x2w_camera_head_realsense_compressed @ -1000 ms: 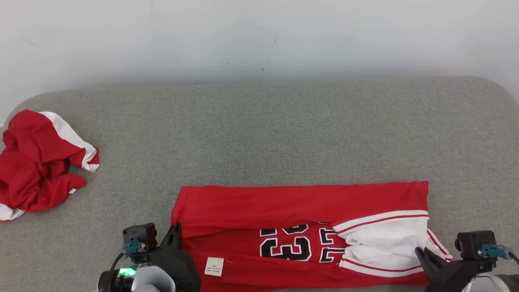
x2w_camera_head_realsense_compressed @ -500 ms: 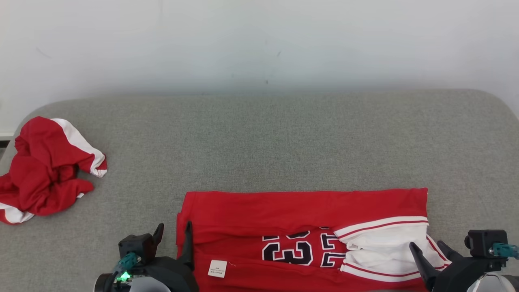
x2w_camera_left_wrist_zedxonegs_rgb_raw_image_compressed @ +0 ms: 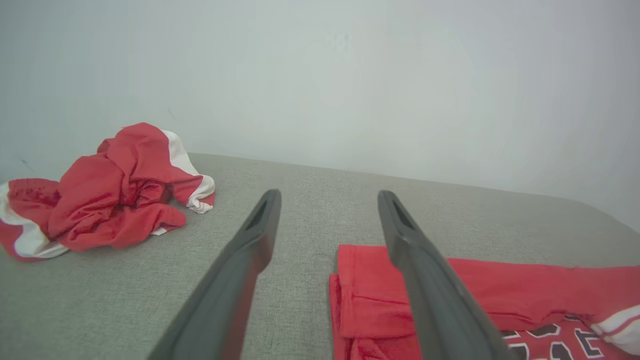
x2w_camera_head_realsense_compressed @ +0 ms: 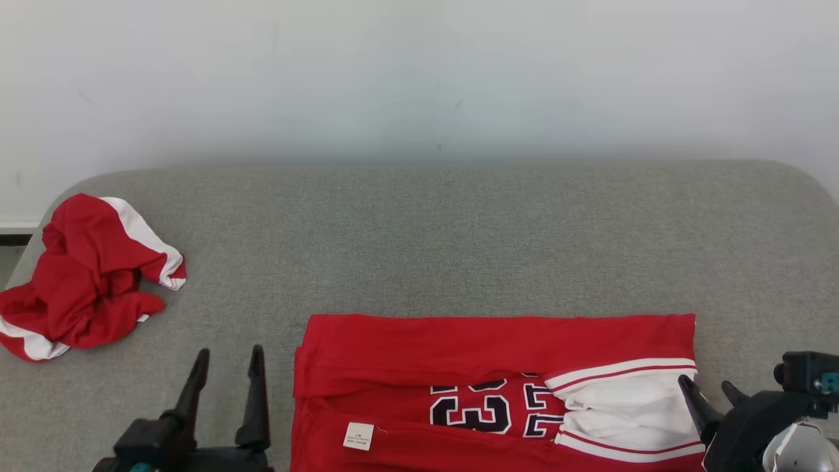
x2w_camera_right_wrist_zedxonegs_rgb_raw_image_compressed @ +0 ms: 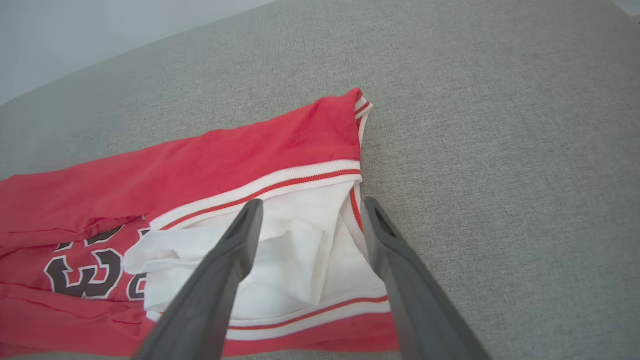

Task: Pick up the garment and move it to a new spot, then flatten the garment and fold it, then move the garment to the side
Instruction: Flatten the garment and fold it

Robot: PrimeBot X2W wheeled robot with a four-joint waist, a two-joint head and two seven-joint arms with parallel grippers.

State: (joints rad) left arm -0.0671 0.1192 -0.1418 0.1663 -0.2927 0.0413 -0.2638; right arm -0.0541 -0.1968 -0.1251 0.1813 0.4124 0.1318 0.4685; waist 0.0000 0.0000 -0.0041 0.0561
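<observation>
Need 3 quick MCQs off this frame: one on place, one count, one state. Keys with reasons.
1. Where on the grey surface does the crumpled garment lie?
A) far left
B) far right
C) front centre

2. Counting the folded jersey, how many garments are on the surface?
A) one
B) two
C) three

3. The left end effector is:
A) shut on the folded jersey
B) shut on the crumpled garment
C) open, holding nothing

Key:
1 A: it sits by the surface's left edge in the head view.
2 B: the jersey plus the crumpled one.
3 C: its fingers stand apart with nothing between them, beside the jersey.
</observation>
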